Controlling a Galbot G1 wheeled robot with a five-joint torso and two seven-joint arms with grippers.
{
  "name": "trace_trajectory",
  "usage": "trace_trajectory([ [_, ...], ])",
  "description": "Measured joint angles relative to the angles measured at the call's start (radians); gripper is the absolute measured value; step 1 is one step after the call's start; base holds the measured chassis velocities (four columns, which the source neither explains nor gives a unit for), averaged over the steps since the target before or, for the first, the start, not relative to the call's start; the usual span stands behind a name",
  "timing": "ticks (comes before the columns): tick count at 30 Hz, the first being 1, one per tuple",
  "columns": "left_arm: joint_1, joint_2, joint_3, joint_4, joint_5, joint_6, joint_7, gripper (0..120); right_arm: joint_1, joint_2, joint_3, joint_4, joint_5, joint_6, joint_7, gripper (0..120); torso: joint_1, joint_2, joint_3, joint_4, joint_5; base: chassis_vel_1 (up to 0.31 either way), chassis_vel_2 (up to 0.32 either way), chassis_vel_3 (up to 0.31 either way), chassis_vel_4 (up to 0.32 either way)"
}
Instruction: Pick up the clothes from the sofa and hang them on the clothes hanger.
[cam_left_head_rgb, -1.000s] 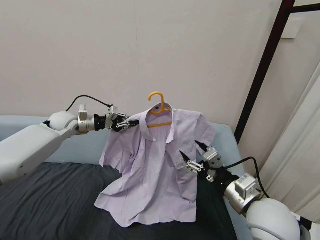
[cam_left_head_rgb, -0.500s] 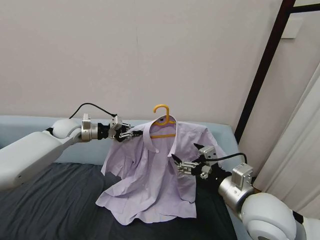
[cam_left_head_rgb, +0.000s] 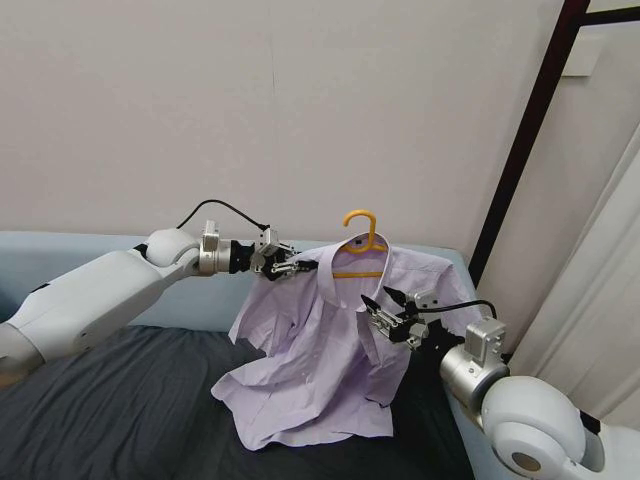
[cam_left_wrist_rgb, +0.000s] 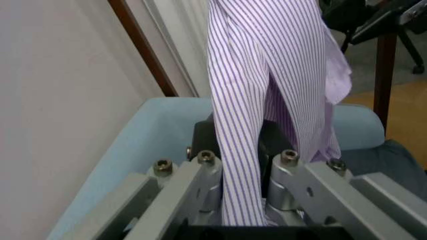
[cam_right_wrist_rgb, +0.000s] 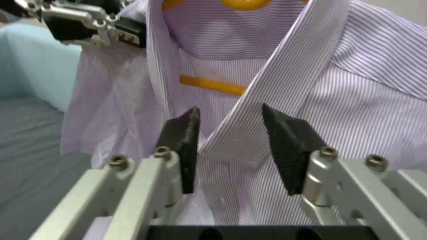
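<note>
At the left, the robot's white left arm (cam_left_head_rgb: 90, 300) reached across a pale blue sofa (cam_left_head_rgb: 60, 255) whose seat was covered in dark grey fabric (cam_left_head_rgb: 110, 400). The left gripper (cam_left_head_rgb: 298, 266) was held level at the shoulder of a lilac, finely striped shirt (cam_left_head_rgb: 320, 360). Its wrist camera showed the two metal fingers (cam_left_wrist_rgb: 207, 165) pressed tight on a fold of the striped cloth.

The shirt hung on a yellow hanger (cam_left_head_rgb: 362, 236). The hook stood up above the open collar, and the hanger's bar was visible inside the neck opening. The upper part of the shirt was held up off the sofa, in front of a plain pale wall (cam_left_head_rgb: 300, 100). Its lower hem lay crumpled on the dark seat fabric.

Just right of the shirt's middle, the right gripper (cam_left_head_rgb: 380, 302) pointed at the shirt front below the collar. Its two black pads (cam_right_wrist_rgb: 183, 145) stood apart, with the edge of the shirt's front opening lying between them. Whether the pads touched the cloth could not be told. The right arm (cam_left_head_rgb: 520, 420) rose from the lower right corner.

Further right, a dark slanting pole (cam_left_head_rgb: 525, 140) ran up toward the top edge, with a pale curtain (cam_left_head_rgb: 600, 300) beside it.
</note>
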Motion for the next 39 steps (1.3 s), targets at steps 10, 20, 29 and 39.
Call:
trace_trajectory([
  [10,0.017,0.021,-0.002,-0.034,-0.029,-0.002,0.000,7,0.005,0.006,-0.034,-0.045,-0.063,0.013,-0.039,0,0.000,0.000,0.000,0.0000,0.0001,0.000,0.000,0.000,0.000],
  [20,0.080,0.050,-0.087,0.013,0.019,-0.036,0.059,7,-0.172,-0.150,0.160,0.103,-0.156,0.058,-0.142,34,0.000,0.000,0.000,-0.0006,0.0001,0.000,0.000,0.000,0.000],
  [29,0.137,0.123,-0.157,-0.013,0.071,-0.062,0.142,7,-0.144,-0.286,0.223,0.019,-0.180,0.148,-0.327,65,0.000,0.000,0.000,0.0004,-0.0003,0.000,0.000,0.000,0.000],
  [39,0.164,0.106,-0.177,-0.056,0.093,-0.078,0.212,7,-0.106,-0.400,0.207,-0.109,-0.222,0.183,-0.635,100,0.000,0.000,0.000,-0.0003,0.0001,0.000,0.000,0.000,0.000],
])
